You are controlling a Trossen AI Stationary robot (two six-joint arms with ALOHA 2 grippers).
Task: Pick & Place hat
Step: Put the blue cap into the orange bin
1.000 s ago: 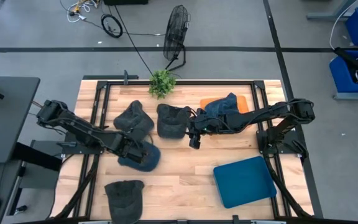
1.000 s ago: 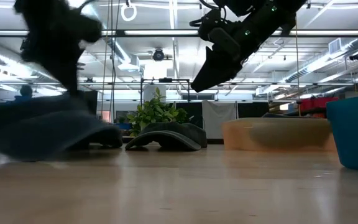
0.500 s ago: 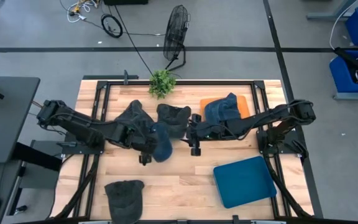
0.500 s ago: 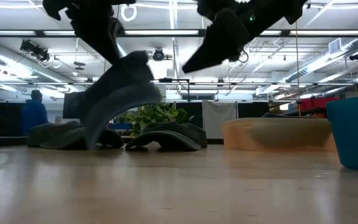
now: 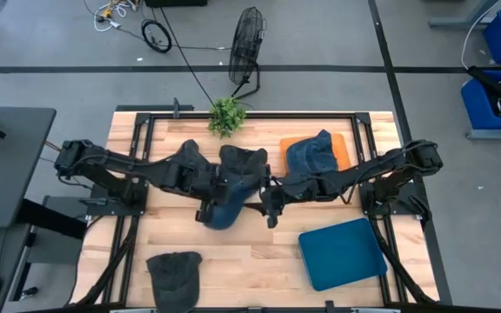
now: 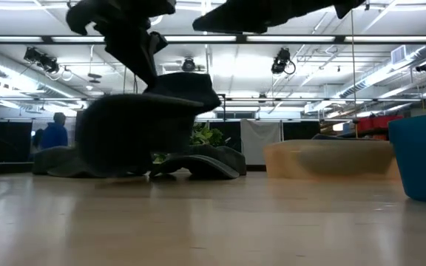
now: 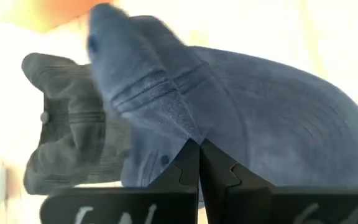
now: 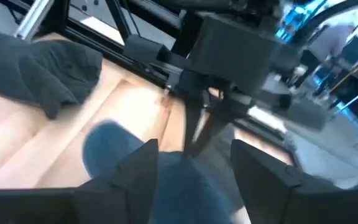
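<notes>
A blue cap [image 5: 226,211] hangs at the table's middle from my left gripper [image 5: 209,207], which is shut on it; the low view shows the cap [image 6: 143,129] off the wood. In the left wrist view the cap [image 7: 247,118] takes up the picture's middle and right. My right gripper [image 8: 194,163] is open and faces the left one. Its fingers stand either side of the cap's near part [image 8: 126,152]; I cannot tell whether they touch it. In the high view this gripper [image 5: 268,207] sits just right of the cap. My left gripper pinches a fold of the blue cap's cloth at its edge [image 7: 190,138] between the two shut fingers [image 7: 185,168]. It comes from the table's left side. The cap is lifted clear of the table and sags below the fingers.
Two dark grey hats [image 5: 187,163] [image 5: 242,165] lie behind the grippers, and a third [image 5: 174,269] lies near the front edge. Another blue hat [image 5: 310,152] rests on an orange tray [image 5: 337,146]. A teal tray [image 5: 342,252] sits front right and a plant [image 5: 226,115] at the far edge.
My left gripper has lifted the blue cap off the table and carried it right, toward the middle; the cap swung up and now hangs. My right gripper has moved toward the near edge and toward the cap.
</notes>
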